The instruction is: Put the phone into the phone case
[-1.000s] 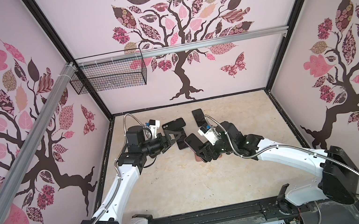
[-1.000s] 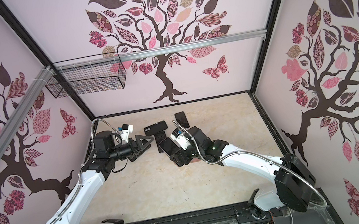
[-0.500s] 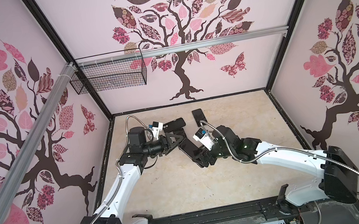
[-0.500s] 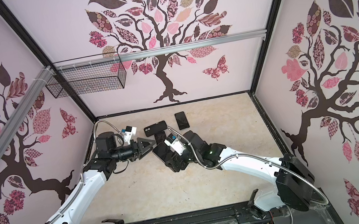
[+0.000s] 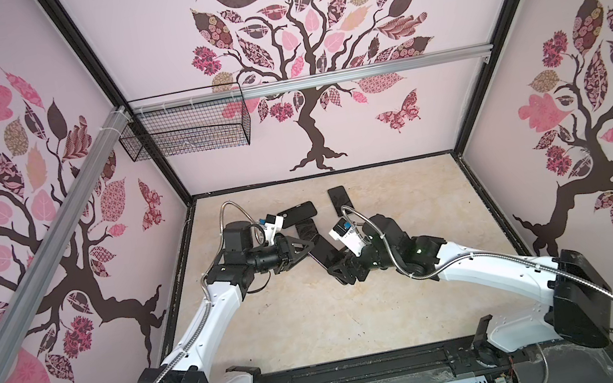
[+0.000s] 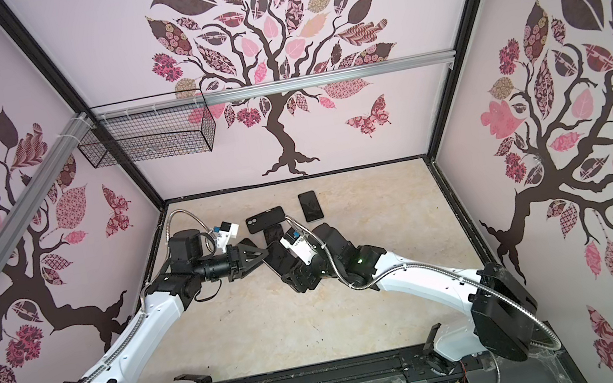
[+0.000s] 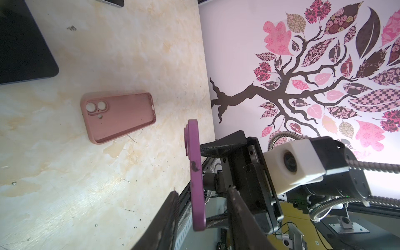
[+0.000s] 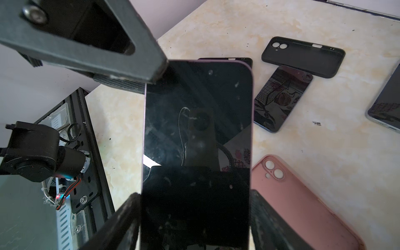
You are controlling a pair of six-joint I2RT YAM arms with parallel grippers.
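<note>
Phone: the purple phone with a black glass screen (image 8: pixel 197 129) is up off the surface, carried in the air between the two arms. In both top views (image 5: pixel 324 255) (image 6: pixel 281 262) it sits near the middle of the work area. Its screen faces the right arm's wrist camera.
Right hand: the right hand (image 8: pixel 194 193) holds the phone by its two long edges at one end, one finger pressed against each side.
Left hand: the left hand (image 7: pixel 203 191) straddles the phone's free end, one finger on the screen side and one on the back. Seen edge-on from its own wrist camera, the phone (image 7: pixel 195 173) has a gap on either side, so the jaws are narrowly spread and not clamped. In the right wrist view one of its fingers (image 8: pixel 97 43) overlaps a corner of the screen; I cannot tell whether it touches.
Case: the pink silicone phone case with two round camera holes (image 7: pixel 116 116) lies flat, open side up, on the marbled beige surface (image 5: pixel 297 320). It is lower than the held phone, just beside the right hand (image 8: pixel 303 205). The phone is not in it.
Nearby: a black phone case (image 8: pixel 303 56) lies farther back, with a dark phone with a bluish rim (image 8: pixel 281 99) right against it. Another dark phone (image 5: pixel 341 200) lies apart from these, towards the back wall.
Surroundings: a black wire basket (image 5: pixel 185 132) hangs on a rail above the back corner.
</note>
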